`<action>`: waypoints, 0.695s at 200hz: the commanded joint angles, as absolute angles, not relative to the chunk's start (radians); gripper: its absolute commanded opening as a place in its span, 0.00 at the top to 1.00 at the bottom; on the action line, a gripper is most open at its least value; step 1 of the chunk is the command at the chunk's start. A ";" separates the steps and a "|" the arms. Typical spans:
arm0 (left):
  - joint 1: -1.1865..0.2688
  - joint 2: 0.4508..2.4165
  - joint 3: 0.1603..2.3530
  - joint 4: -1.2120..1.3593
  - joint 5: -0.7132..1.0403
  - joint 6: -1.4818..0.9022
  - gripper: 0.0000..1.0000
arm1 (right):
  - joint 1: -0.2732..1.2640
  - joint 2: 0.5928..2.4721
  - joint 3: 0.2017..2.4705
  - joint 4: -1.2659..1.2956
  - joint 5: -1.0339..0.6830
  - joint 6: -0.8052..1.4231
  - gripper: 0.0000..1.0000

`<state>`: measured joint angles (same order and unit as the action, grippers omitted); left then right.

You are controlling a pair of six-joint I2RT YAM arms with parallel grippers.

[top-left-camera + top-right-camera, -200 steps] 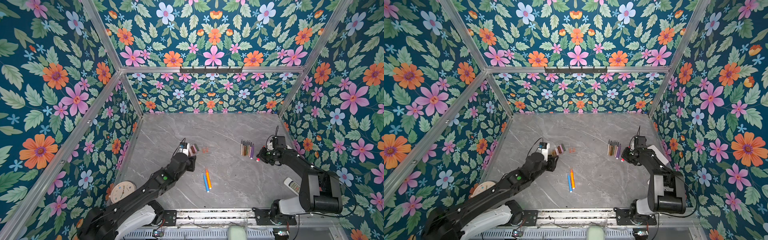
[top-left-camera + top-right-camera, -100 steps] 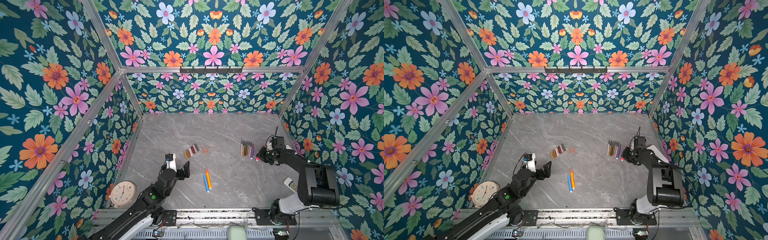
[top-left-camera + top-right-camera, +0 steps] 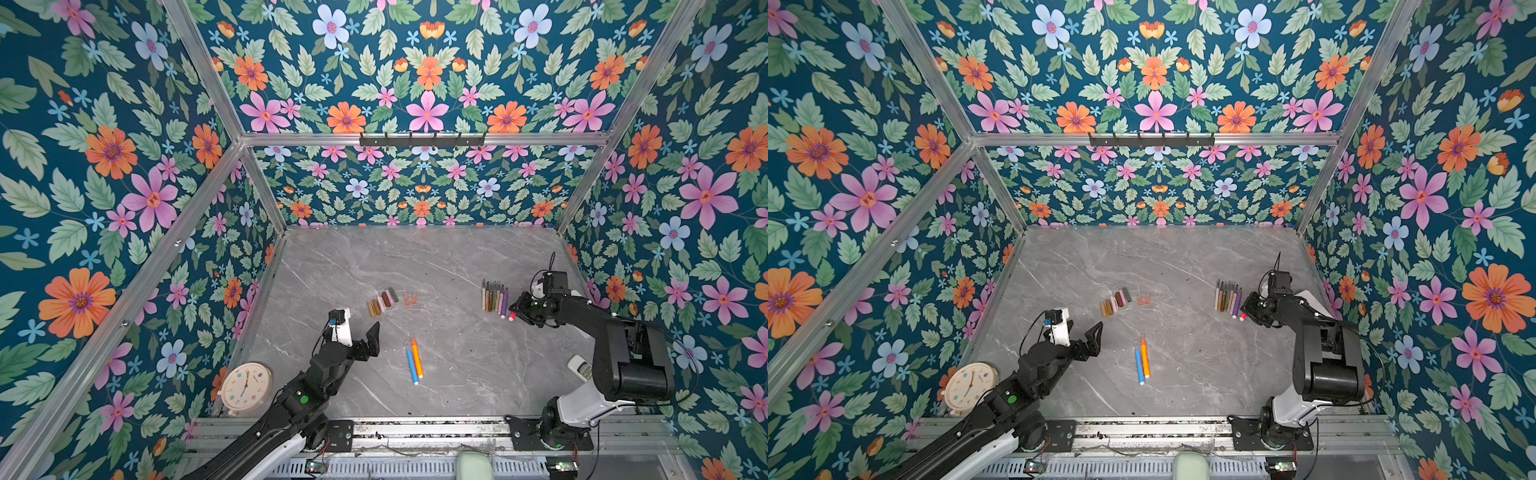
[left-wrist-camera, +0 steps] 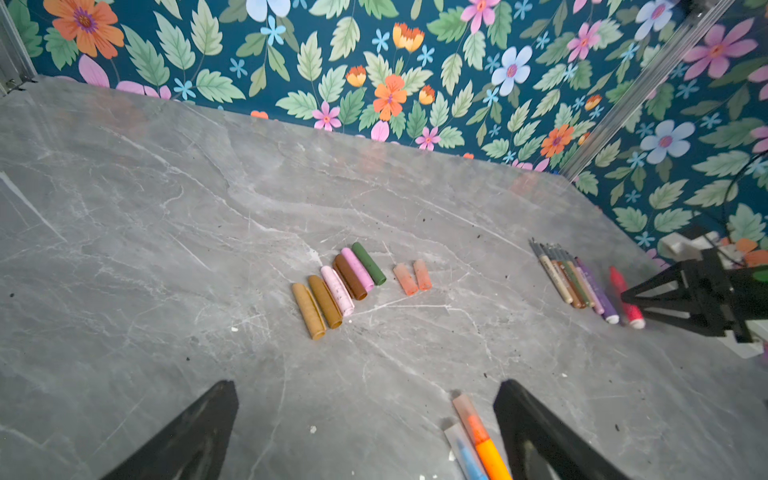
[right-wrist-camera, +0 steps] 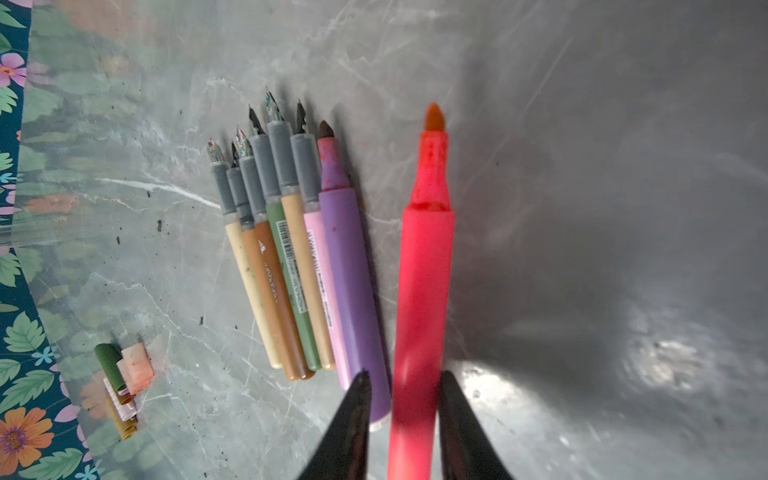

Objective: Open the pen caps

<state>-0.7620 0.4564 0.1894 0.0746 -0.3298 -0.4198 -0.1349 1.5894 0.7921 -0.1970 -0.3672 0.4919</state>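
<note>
red pen point(image 5: 424, 291), purple pen point(image 5: 353, 270), grey marbled table point(image 3: 415, 266), floral walls point(image 3: 415, 83).

My left arm point(image 3: 309, 386) and right arm point(image 3: 623, 361) are chunky, rounded links in matte black, each with a white shell on the lowest link above a black base plate point(image 3: 519, 436). The left one has a green dot point(image 3: 304, 399) and a white camera point(image 3: 343, 330) at its wrist. A thin black cable point(image 3: 551, 262) loops at the right wrist, and my fingers point(image 4: 191, 432) are black tapering wedges.
</note>
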 commanded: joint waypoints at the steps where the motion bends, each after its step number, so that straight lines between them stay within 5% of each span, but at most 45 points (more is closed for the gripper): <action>1: -0.762 0.433 0.185 0.086 -0.355 -0.420 0.00 | -0.135 1.601 0.802 -0.189 -0.395 0.496 0.61; 110: -0.762 0.510 0.229 0.041 -0.377 -0.446 0.00 | -0.128 1.479 0.769 -0.244 -0.411 0.492 0.53; 139: -0.761 0.516 0.239 0.011 -0.456 -0.477 0.00 | 0.066 1.314 0.709 -0.315 -0.304 0.516 0.57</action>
